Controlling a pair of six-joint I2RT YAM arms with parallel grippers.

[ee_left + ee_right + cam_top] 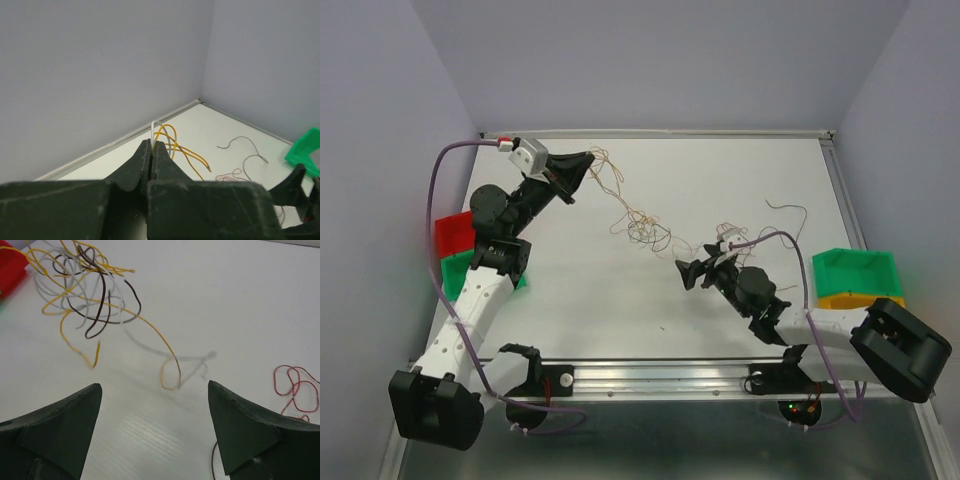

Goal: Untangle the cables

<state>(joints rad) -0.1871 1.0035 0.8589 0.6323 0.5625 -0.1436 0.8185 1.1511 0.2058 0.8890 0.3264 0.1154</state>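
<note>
A tangle of thin cables (642,225) in yellow, white and dark brown hangs in the air over mid-table from my left gripper (586,163), a little left of centre toward the back. That gripper is shut on a white cable (152,131); yellow cables (186,151) loop just past its tips. My right gripper (686,273) is open and empty, hovering right of the tangle. In the right wrist view the tangle (85,285) hangs ahead and a yellow cable loop (170,372) lies between the fingers' line. A red cable (295,390) lies to the right.
A red bin (452,233) over a green one stands at the left edge. A green bin (856,270) on a yellow one stands at the right edge. A loose grey-brown wire (788,212) lies at the right. Walls enclose the table's back and sides.
</note>
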